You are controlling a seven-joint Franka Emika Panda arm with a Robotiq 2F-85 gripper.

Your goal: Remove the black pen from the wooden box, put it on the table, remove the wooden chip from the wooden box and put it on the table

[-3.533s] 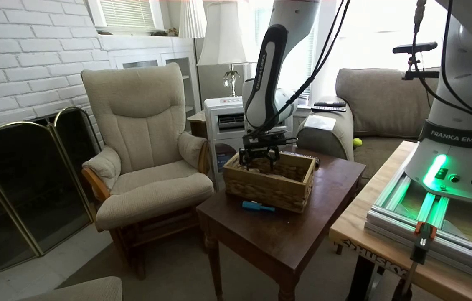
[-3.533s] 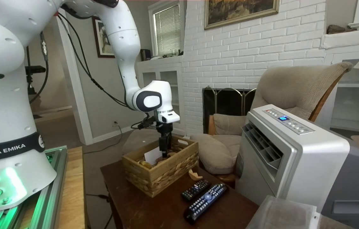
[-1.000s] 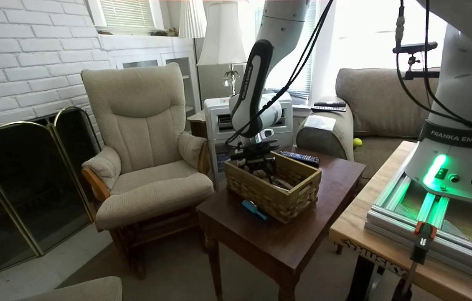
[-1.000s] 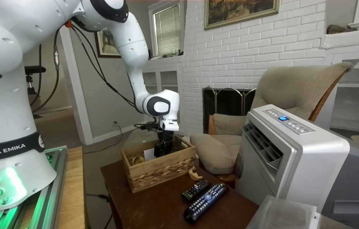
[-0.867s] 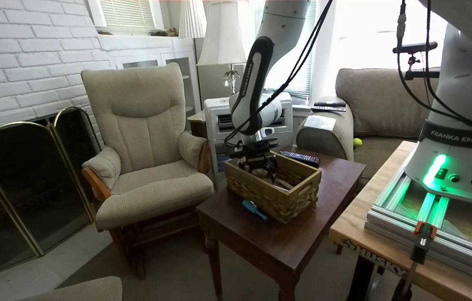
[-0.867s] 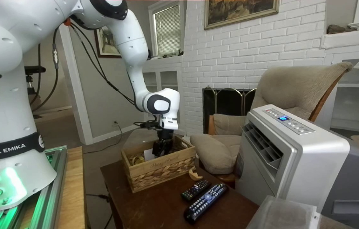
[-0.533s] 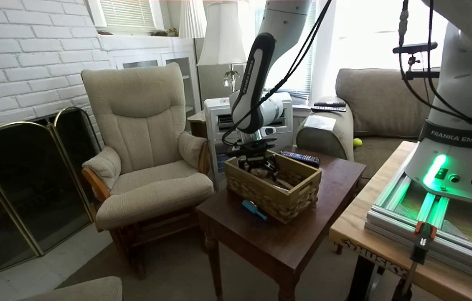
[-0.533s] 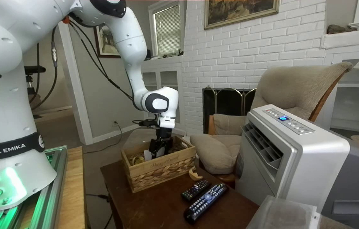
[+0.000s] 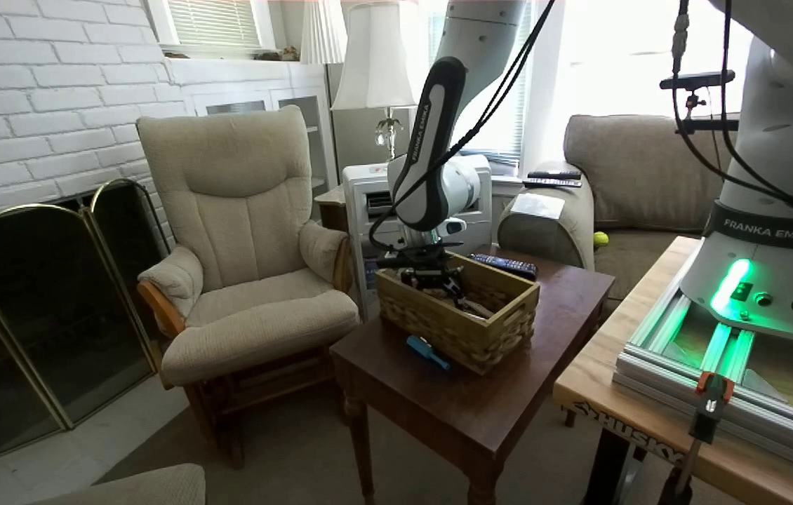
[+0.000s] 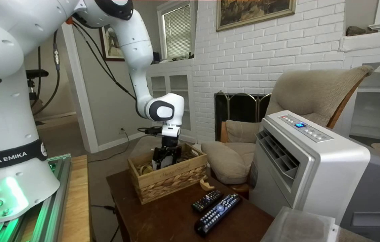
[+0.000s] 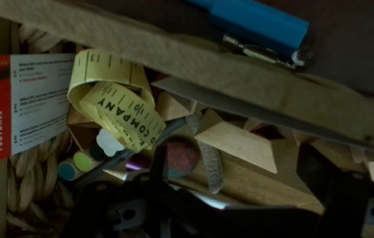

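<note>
Centre-left in an exterior view, a black two-fingered gripper (image 10: 166, 162), fingers apart, hangs inside a woven-sided tan wooden box (image 10: 174, 187) on a reddish-brown wooden table (image 10: 173, 220). Mid-frame, the dim wrist view shows an angular pale piece (image 11: 237, 142) inside, perhaps the wooden chip.

**Bright window (image 9: 624, 56) beyond the claw (image 10: 166, 162)**

In an exterior view, a beige armchair (image 9: 224, 182) stands left of the claw, a white brick wall (image 9: 52, 98) farther left. Behind the claw rises a white-shaded lamp (image 9: 373, 59); right of the claw, a sofa (image 9: 638, 172) sits before the window. Grey floor (image 9: 284, 452) lies below.
</note>
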